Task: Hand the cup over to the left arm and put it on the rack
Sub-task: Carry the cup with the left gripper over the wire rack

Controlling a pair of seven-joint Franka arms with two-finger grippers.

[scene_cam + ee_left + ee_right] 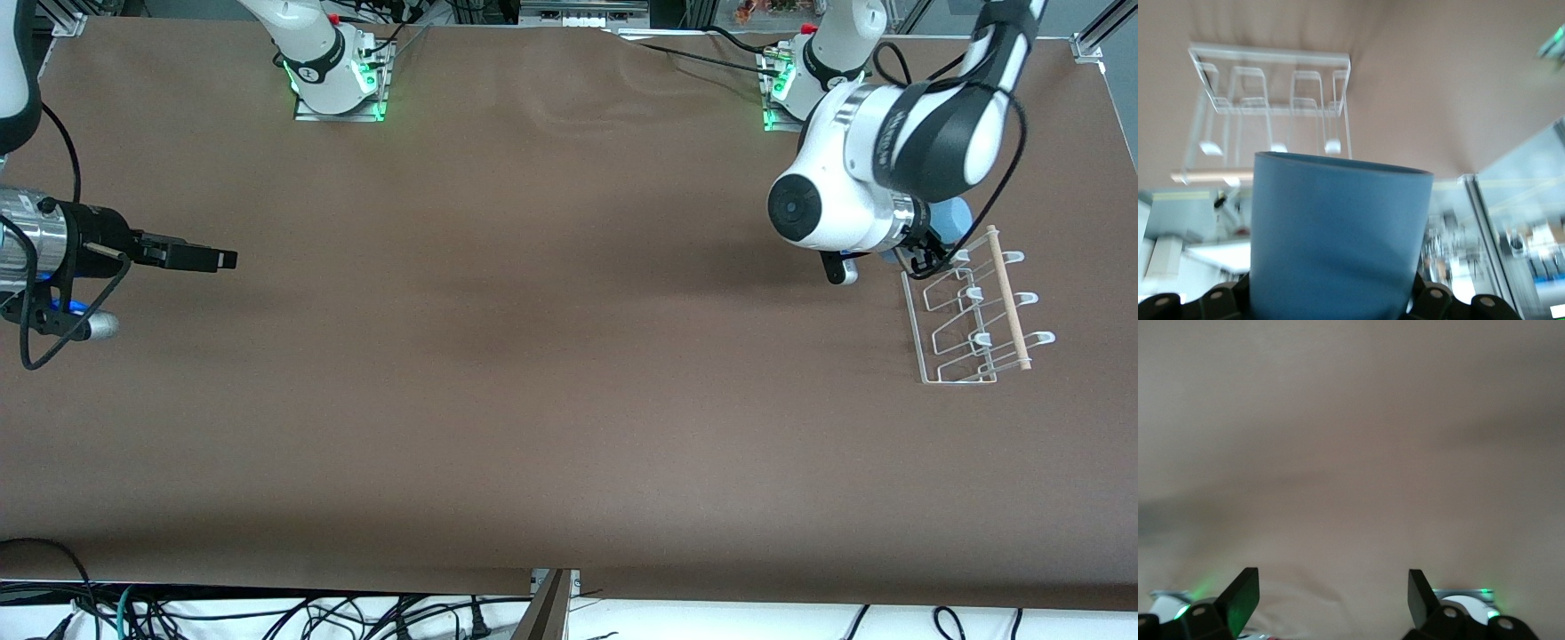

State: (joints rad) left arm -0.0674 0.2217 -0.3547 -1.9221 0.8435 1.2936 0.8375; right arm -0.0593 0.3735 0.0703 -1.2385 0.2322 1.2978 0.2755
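Note:
The light-blue cup [957, 219] is held in the air by my left gripper [926, 242], shut on its lower body, just above the end of the rack [969, 313] that lies farther from the front camera. In the left wrist view the cup [1338, 227] fills the middle between the black fingers [1431, 301] of the left gripper [1333, 303], and the white wire rack [1271, 100] shows past its rim. The rack's wooden rod [1010, 298] runs along its loops. My right gripper [213, 259] waits open with nothing in it over the right arm's end of the table, its fingers [1241, 593] wide apart around the right gripper's middle [1331, 590].
The brown table [533, 356] stretches between the two arms. The arm bases [338, 80] stand along the edge farthest from the front camera. Cables [267, 618] lie below the near edge. The left arm's bulky wrist [845, 200] hangs beside the rack.

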